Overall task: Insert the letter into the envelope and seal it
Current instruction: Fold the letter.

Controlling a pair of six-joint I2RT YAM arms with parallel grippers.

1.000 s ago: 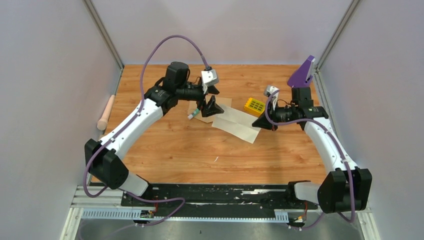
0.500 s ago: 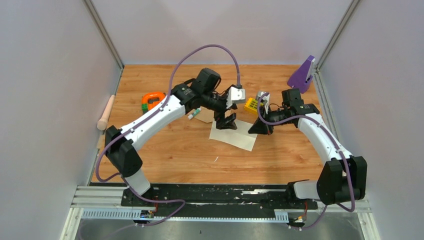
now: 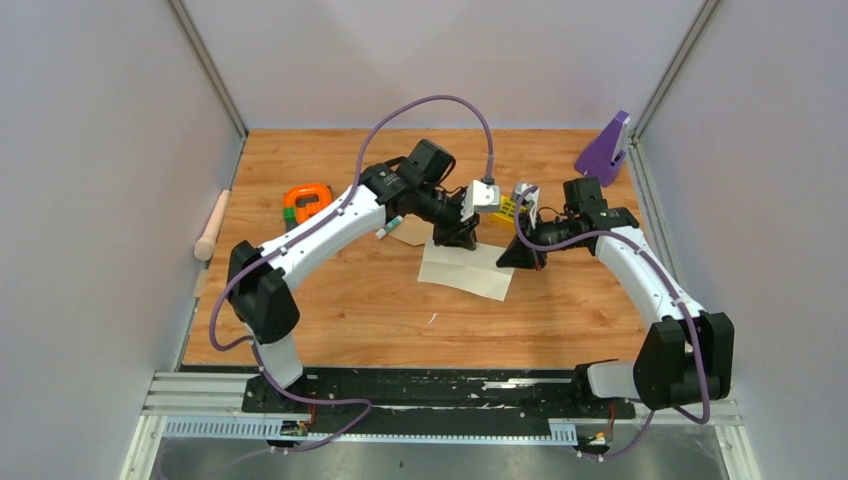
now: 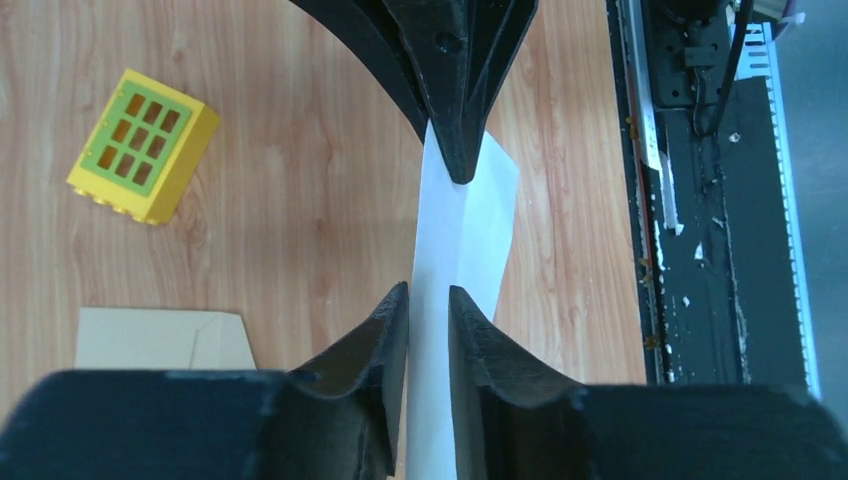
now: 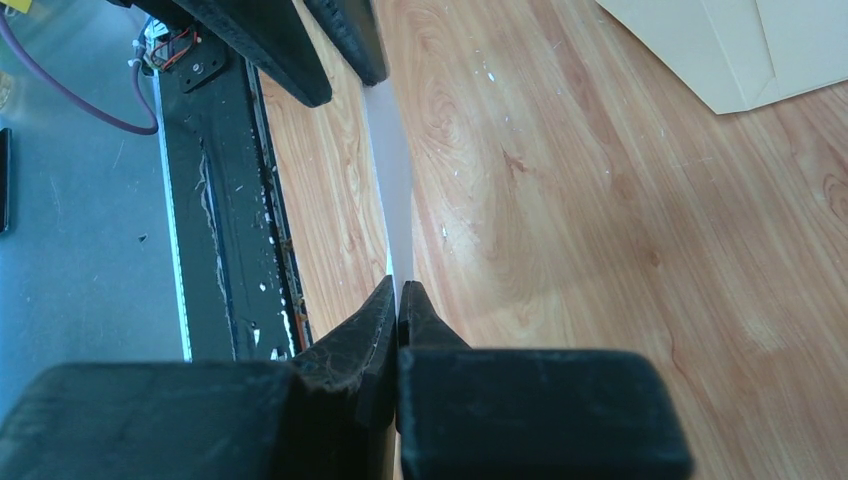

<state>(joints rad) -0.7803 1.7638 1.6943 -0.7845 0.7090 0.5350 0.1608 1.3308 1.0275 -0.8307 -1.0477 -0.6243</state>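
I had right gripper (image 5: 397, 290) clamped on the letter (image 5: 388, 190) at its edge. Left gripper (image 4: 428, 295) straddled it, jaws apart, just beside the envelope (image 4: 160, 338).

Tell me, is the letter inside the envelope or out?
Out. The letter is pinched in the right hand, while the envelope lies apart from it on the table.

A robotics lab test cell, seen boxed in by plain grey panels (image 3: 90, 200) on aluminium posts (image 3: 205, 65), a wooden table (image 3: 380, 300) fitted with a black mounting rail (image 3: 430, 385), purple cables (image 3: 440, 97) looped overhead.
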